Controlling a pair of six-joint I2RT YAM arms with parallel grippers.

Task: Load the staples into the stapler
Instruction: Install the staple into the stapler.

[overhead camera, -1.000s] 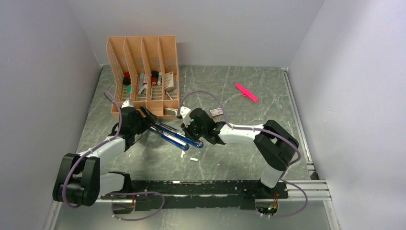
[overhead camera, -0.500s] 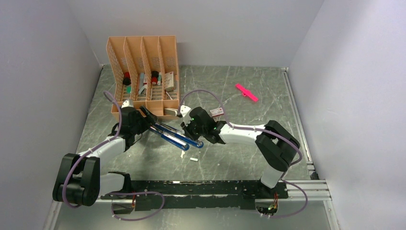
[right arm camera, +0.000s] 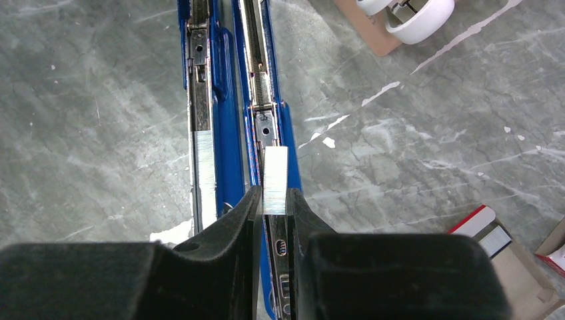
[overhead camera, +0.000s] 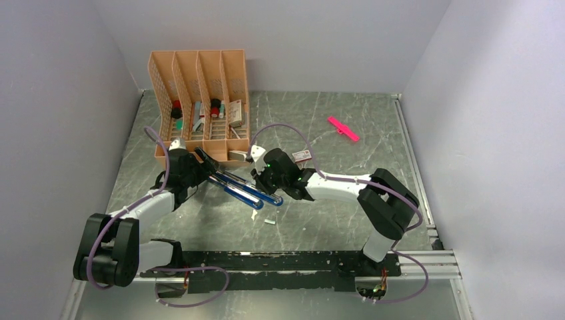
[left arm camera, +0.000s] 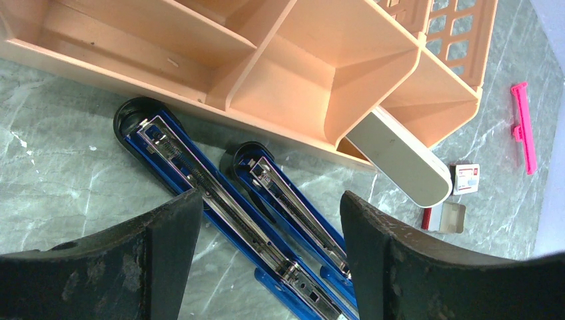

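Staples (right arm camera: 275, 167), a light, brittle strip clenched by its long sides in the right gripper (right arm camera: 274, 197) over the open stapler (right arm camera: 226, 133) nearer the desk's right edge, probably need gentle pinching, while the left gripper (left arm camera: 270, 200) gapes empty.

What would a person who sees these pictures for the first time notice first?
Probably the two long blue staplers, lying open side by side at the middle of the table. The right pincer is shut on a silvery strip of staples over one stapler's metal channel. The tall orange file rack at the back left also stands out.
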